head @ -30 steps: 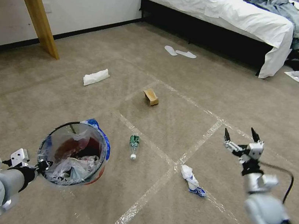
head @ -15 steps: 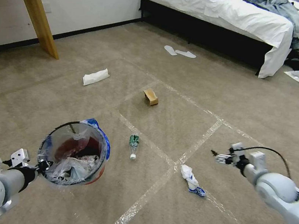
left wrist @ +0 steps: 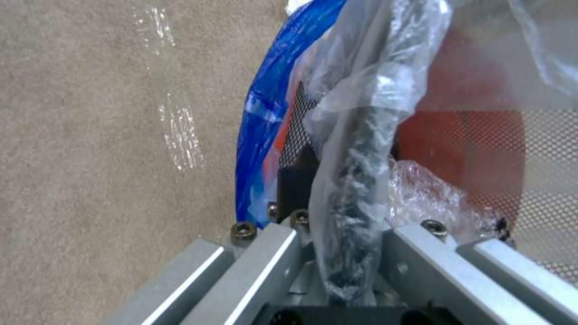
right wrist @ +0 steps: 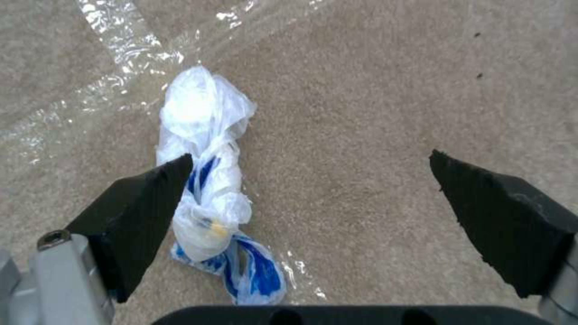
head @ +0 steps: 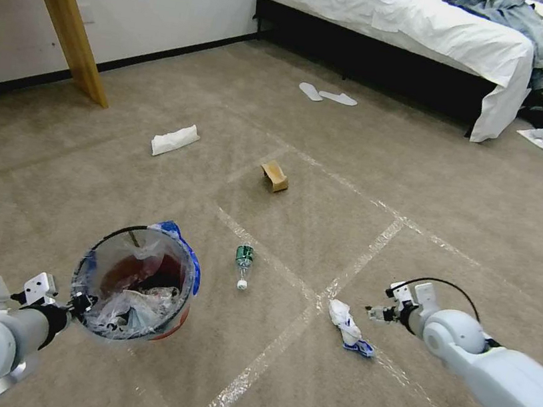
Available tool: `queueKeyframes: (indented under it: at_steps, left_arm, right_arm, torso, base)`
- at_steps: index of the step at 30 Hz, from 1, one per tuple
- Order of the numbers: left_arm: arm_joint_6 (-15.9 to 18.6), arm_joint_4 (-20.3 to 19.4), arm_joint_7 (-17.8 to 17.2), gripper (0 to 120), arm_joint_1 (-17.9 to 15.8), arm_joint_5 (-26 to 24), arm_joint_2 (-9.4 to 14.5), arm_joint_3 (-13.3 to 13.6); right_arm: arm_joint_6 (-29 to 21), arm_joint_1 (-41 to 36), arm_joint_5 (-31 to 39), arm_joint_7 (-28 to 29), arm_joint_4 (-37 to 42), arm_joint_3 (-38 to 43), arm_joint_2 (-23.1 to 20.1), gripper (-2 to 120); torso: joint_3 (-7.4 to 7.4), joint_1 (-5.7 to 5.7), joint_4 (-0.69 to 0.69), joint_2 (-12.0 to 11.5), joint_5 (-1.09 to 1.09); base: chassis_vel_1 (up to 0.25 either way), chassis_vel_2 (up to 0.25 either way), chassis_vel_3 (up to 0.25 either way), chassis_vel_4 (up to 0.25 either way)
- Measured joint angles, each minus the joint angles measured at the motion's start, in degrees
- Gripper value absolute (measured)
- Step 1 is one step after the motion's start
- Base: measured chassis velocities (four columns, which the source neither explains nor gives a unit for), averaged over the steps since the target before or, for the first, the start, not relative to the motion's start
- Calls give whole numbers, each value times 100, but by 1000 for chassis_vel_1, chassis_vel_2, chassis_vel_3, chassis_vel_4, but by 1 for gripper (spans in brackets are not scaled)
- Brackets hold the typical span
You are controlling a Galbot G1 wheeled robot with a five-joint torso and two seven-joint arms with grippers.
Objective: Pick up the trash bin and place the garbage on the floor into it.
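Right wrist view shows you the right claw (right wrist: 313, 216) spread wide, low over the floor (right wrist: 373, 90), with the crumpled white and blue bag (right wrist: 207, 180) under one finger rather than centred between them. Close from here and you could well catch only an edge; thin plastic like that may slip out or drag along the carpet, and the finger tips may dig into the pile. Your left claw (head: 72, 302) is pressed onto the rim of the trash bin (head: 135, 285), pinching rim and liner together, and holds it near the small bottle (head: 243, 263); a one-sided grip like that could let the bin tip and spill what is in it. The brown carton (head: 275, 176) and a white tissue (head: 174, 139) lie farther off. Compared with a second ago, your right arm has swung down from a raised pose towards the bag, while the bin has barely moved.
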Motion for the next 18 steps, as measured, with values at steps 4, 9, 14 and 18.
queueKeyframes:
  at_steps: [4, 9, 14, 18]
  left_arm:
    - [-2, 108, 3, 0, -65, 37, 27, 110]
    - [-3, 169, 9, 0, -99, 45, 67, 140]
    - [-9, 187, 10, 0, -117, 29, 117, 142]
    - [-9, 225, 11, 0, -117, 36, 122, 157]
  right_arm:
    - [18, -53, -112, -73, -204, 34, 203, 100]
    - [23, -61, -177, -231, -287, 2, 391, 100]
    - [51, 77, -269, -266, -498, -190, 664, 100]
    - [141, 233, -358, -330, -867, -338, 947, 100]
  torso:
    - [0, 0, -2, 0, 1]
    - [0, 0, 0, 0, 0]
    - [0, 0, 1, 0, 1]
    - [0, 0, 0, 0, 1]
  base:
    - [0, 0, 0, 0]
    - [0, 0, 0, 0]
    - [0, 0, 0, 0]
    - [0, 0, 0, 0]
